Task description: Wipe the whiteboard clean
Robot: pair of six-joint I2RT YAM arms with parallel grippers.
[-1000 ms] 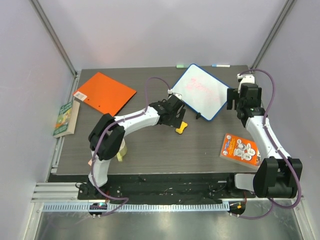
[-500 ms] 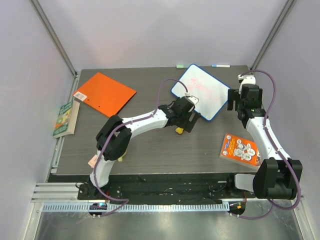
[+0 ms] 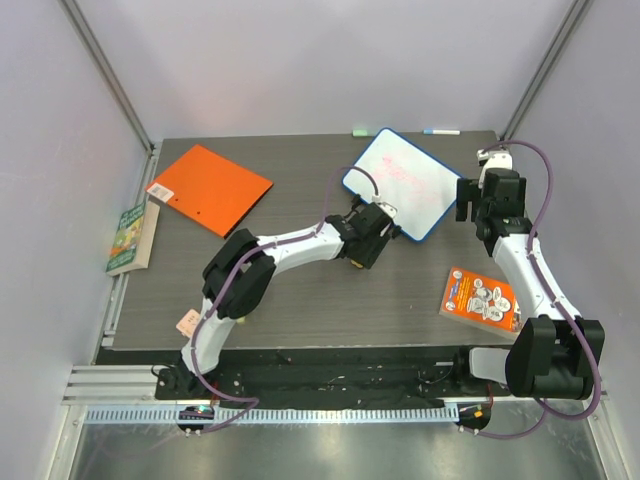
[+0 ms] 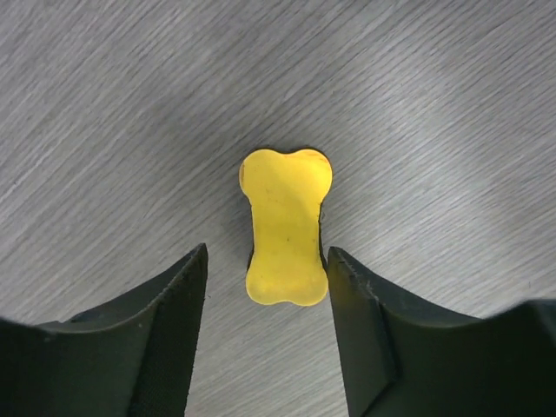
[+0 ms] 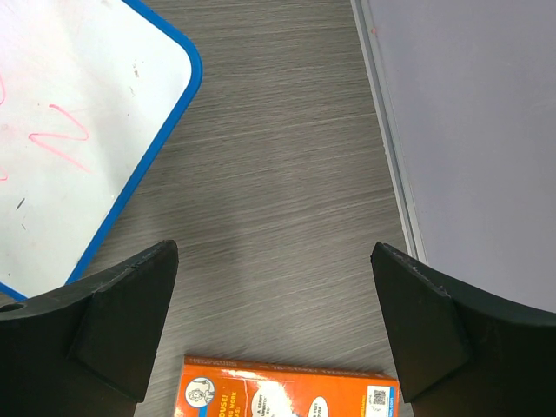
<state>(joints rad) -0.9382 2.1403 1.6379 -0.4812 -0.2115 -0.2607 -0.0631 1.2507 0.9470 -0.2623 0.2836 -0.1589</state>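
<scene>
The whiteboard (image 3: 405, 185), white with a blue rim and faint red marks, lies tilted at the back right of the table. Its corner shows in the right wrist view (image 5: 78, 122). A yellow bone-shaped eraser (image 4: 286, 228) lies flat on the table. My left gripper (image 4: 268, 256) is open, its jaws on either side of the eraser's near end, not closed on it. In the top view the left gripper (image 3: 365, 240) sits just off the board's near-left edge and covers the eraser. My right gripper (image 3: 487, 200) is open and empty beside the board's right edge; it also shows in the right wrist view (image 5: 274, 252).
An orange folder (image 3: 210, 186) lies at the back left, and a green book (image 3: 130, 237) at the left edge. An orange booklet (image 3: 480, 298) lies near the right arm, also in the right wrist view (image 5: 287, 391). Two markers (image 3: 362, 131) (image 3: 441, 131) lie at the far edge. The table's right rail (image 5: 387, 174) is close.
My left arm has swung right and forward from the board's left edge to over the yellow eraser, which it now covers in the top view. The right arm has not moved.
</scene>
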